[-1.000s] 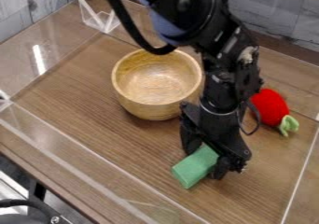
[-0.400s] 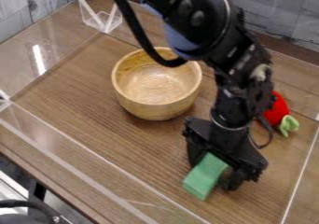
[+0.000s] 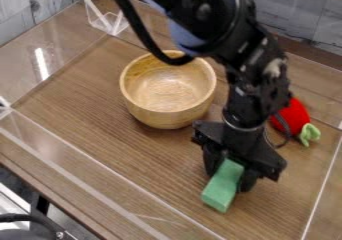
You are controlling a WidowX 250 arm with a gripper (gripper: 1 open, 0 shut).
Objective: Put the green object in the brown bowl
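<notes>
Nearest the camera, the green object [image 3: 225, 186] lies on the wooden tabletop [image 3: 94, 134], and my gripper [image 3: 238, 170] is pointing straight down, pinched on its far end. Right behind that is the red strawberry toy [image 3: 287, 113]. The brown bowl [image 3: 167, 89] sits further back to the left, apart from the block.

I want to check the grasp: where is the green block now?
In the camera view, the green block is at the lower right, on the table in front of the bowl, with its upper end between the jaws of the shut tool.
</notes>
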